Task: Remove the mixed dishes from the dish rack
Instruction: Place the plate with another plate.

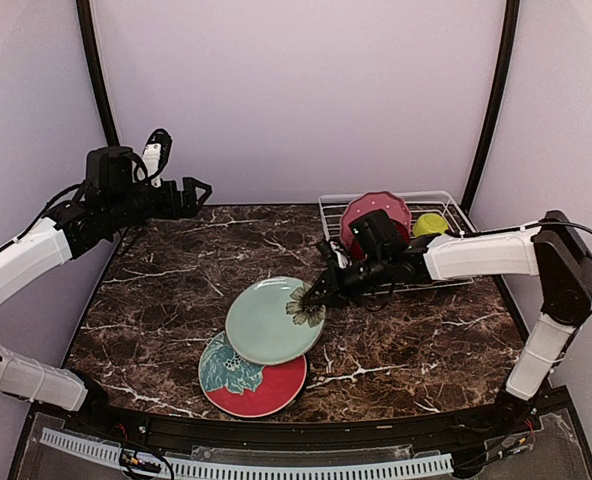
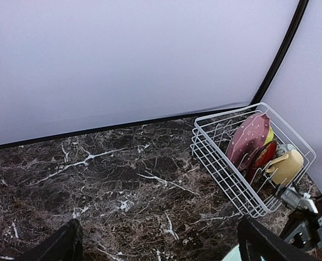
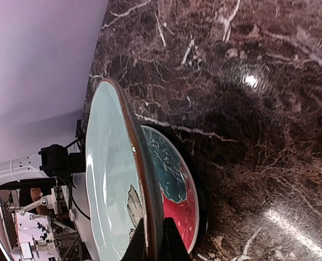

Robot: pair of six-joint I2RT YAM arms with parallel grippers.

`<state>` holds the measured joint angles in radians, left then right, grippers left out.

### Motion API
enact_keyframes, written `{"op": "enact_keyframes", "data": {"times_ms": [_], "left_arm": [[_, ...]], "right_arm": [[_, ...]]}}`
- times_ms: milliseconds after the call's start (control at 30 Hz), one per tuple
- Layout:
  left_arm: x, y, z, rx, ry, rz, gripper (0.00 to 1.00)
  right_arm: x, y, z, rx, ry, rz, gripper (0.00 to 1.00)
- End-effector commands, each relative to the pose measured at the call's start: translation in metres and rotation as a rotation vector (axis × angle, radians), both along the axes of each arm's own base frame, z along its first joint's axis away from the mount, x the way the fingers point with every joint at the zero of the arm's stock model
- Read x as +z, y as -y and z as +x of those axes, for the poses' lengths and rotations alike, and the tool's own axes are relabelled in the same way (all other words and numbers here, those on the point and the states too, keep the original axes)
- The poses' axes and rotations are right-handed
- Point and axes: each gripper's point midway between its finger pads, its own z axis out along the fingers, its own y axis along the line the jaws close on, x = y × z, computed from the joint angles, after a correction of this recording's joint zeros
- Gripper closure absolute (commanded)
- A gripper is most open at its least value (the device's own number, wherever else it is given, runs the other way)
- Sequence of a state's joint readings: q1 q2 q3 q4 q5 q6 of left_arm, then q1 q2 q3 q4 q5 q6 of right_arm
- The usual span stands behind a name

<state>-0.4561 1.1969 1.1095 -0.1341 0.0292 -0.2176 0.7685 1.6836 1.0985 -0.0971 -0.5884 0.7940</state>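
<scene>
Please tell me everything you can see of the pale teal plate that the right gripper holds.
The pale teal plate is round and glossy, seemingly glazed ceramic, with a thin brown rim and a dark flower print near one edge. The right gripper is shut on that edge, pinching both faces. The plate is tilted and overlaps the red plate with teal flower, which lies flat on the marble table. I cannot tell whether the two plates touch.

The dark marble counter [image 1: 176, 290] carries a red plate with teal flower [image 1: 266, 388] at 6 o'clock. The white dish rack [image 2: 221, 168] stands at 2 o'clock.
</scene>
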Motion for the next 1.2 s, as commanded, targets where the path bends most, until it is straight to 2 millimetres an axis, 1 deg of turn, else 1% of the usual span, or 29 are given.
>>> {"op": "enact_keyframes", "data": {"times_ms": [0,167,300,533,700,800,967,1167], "left_arm": [[-0.004,-0.002,0.003,0.009,0.002,0.006,0.02],[-0.008,0.002,0.004,-0.009,-0.014,-0.001,0.02],[-0.009,0.002,0.004,-0.012,-0.017,-0.001,0.02],[-0.013,0.004,0.005,-0.016,-0.028,0.0,0.02],[-0.016,0.006,0.006,-0.024,-0.037,-0.001,0.02],[-0.017,0.008,0.006,-0.034,-0.04,-0.004,0.02],[-0.017,0.01,0.006,-0.045,-0.041,-0.008,0.02],[-0.018,0.012,0.006,-0.05,-0.048,-0.01,0.02]], "right_arm": [[0.031,-0.045,-0.017,0.121,0.043,0.144,1.0],[0.001,-0.061,-0.035,0.19,0.019,0.083,1.0],[-0.013,-0.067,-0.046,0.231,0.034,0.036,1.0],[-0.038,-0.072,-0.054,0.264,0.054,-0.051,1.0],[-0.047,-0.074,-0.057,0.28,0.068,-0.088,1.0],[-0.053,-0.072,-0.059,0.287,0.071,-0.121,1.0],[-0.06,-0.066,-0.063,0.295,0.071,-0.166,0.82],[-0.06,-0.06,-0.062,0.301,0.121,-0.263,0.64]]}}
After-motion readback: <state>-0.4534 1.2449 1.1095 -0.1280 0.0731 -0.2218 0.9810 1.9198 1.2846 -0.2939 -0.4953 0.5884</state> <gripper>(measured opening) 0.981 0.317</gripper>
